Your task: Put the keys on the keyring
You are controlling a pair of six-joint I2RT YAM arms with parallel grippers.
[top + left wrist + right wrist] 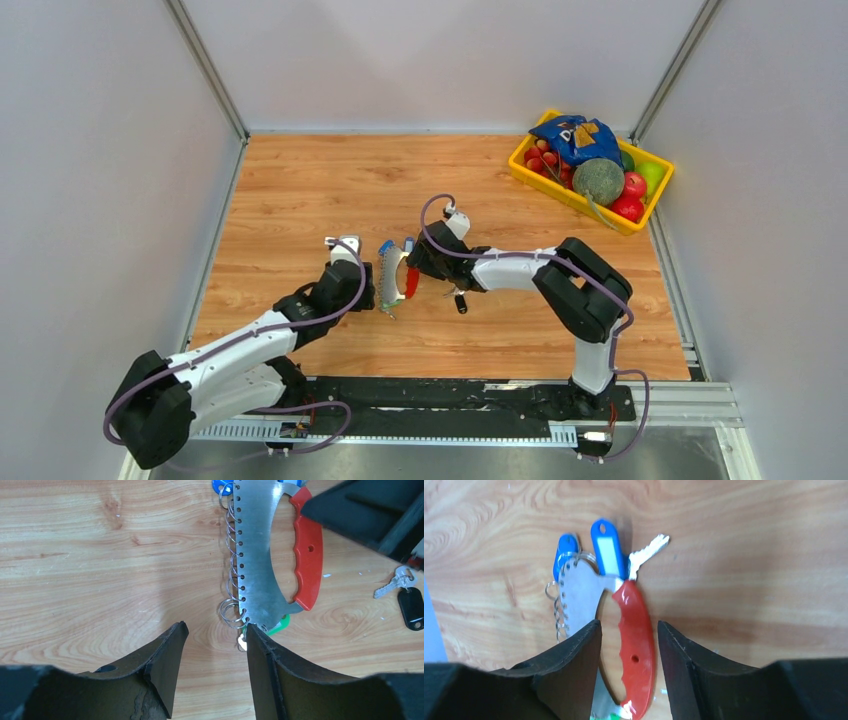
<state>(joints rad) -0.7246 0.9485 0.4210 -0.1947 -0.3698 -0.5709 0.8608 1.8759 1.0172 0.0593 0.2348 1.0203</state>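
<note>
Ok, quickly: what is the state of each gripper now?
Left gripper: open, holding nothing.
Right gripper: open, astride the red handle, not clamped on it.

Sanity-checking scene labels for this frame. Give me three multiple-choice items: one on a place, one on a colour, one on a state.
1. Where is the silver key with the black tag?
A. on the table, apart from the holder
B. threaded on the holder
C. under the holder

2. What colour is the holder's grip?
A. green
B. red
C. yellow

3. How is the right gripper?
A. shut on the silver key
B. open, a finger on either side of the grip
C. shut with nothing between

Key: A, the key lies alone on the wood beside the holder; B, the grip is plainly red; B, the fingers stand apart with the grip between them.
</note>
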